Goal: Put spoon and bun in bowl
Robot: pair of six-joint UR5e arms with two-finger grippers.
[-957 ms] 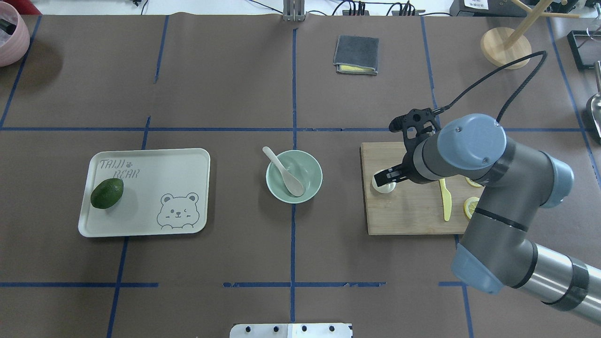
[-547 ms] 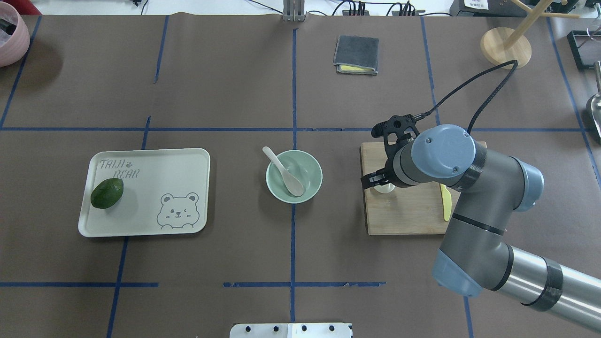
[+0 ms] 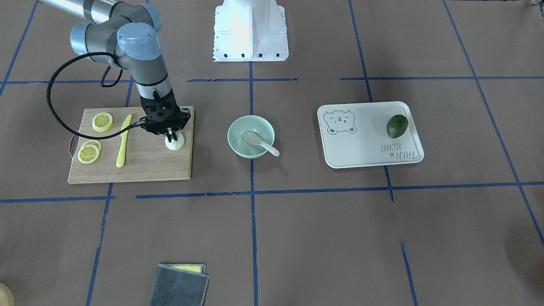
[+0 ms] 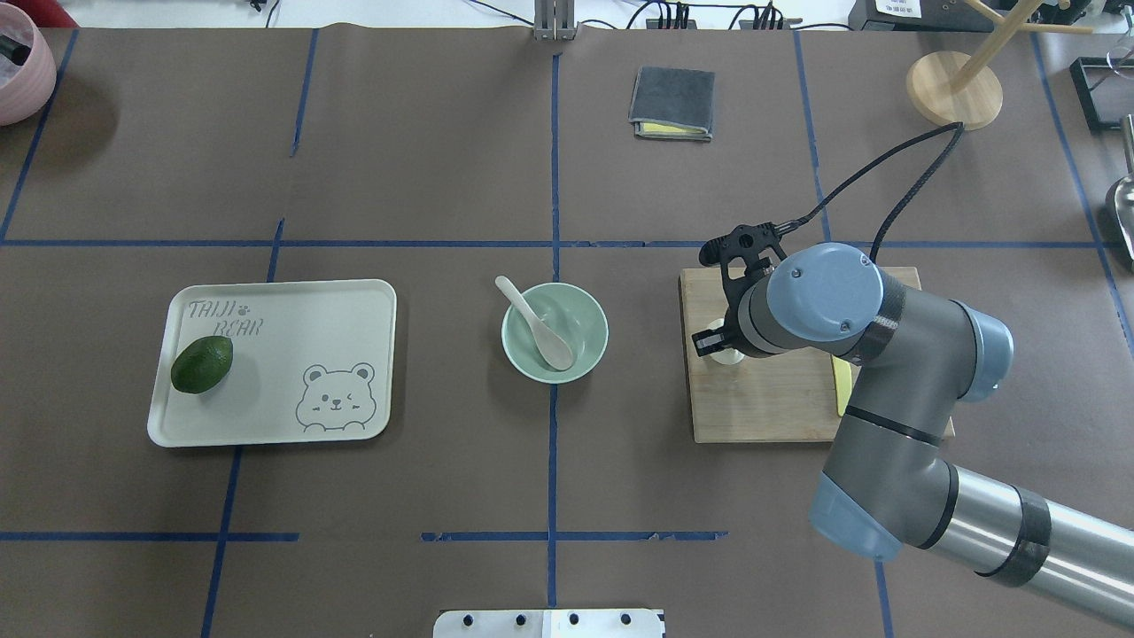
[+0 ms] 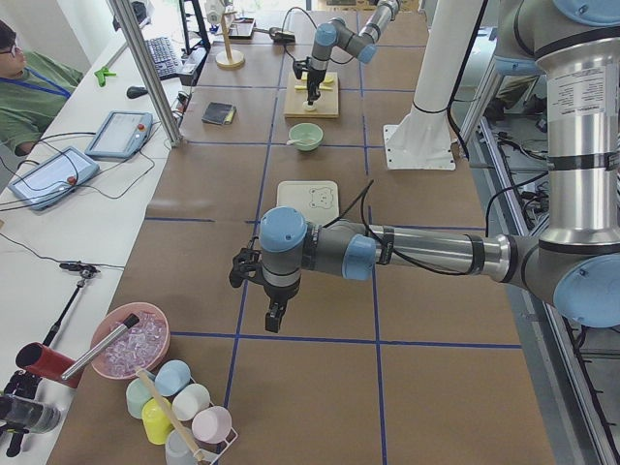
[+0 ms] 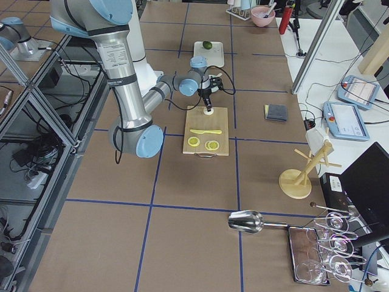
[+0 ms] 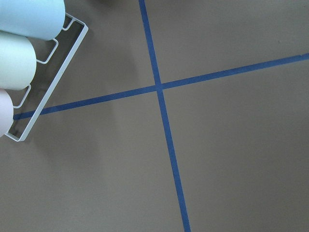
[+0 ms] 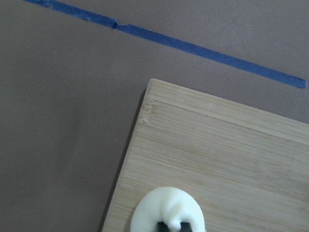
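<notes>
Mint-green bowl (image 3: pixel 235 142) at the middle of the bench (image 3: pixel 297 229) already holds the off-white spoon (image 3: pixel 260 143), scoop inside and handle propped over the rim, so we count half the job as done. What is left is the bun (image 3: pixel 175 145). It sits midway along the edge of the bamboo cutting board (image 3: pixel 144 165) nearest the bowl, apart from it across bare bench.

The right end effector (image 3: pixel 171 137) points straight down onto the bun's top with its fingers close together. We cannot tell whether they have a hold on it. We judge that a lift and a short carry to the bowl remain.

The front-facing camera gives us the lemon slices (image 3: pixel 102 121) and yellow knife (image 3: pixel 122 140) in full, which the arm largely covers from overhead. The right wrist camera catches the bun's swirled crown at the bottom of its frame, near the board's edge.

Only the left-end camera shows the left end effector (image 5: pixel 274 318), hanging over bare bench far from the work. We cannot tell from there whether it is open or closed. Its own wrist camera sees mostly bare bench and part of a rack of pastel cups (image 7: pixel 24 53).
</notes>
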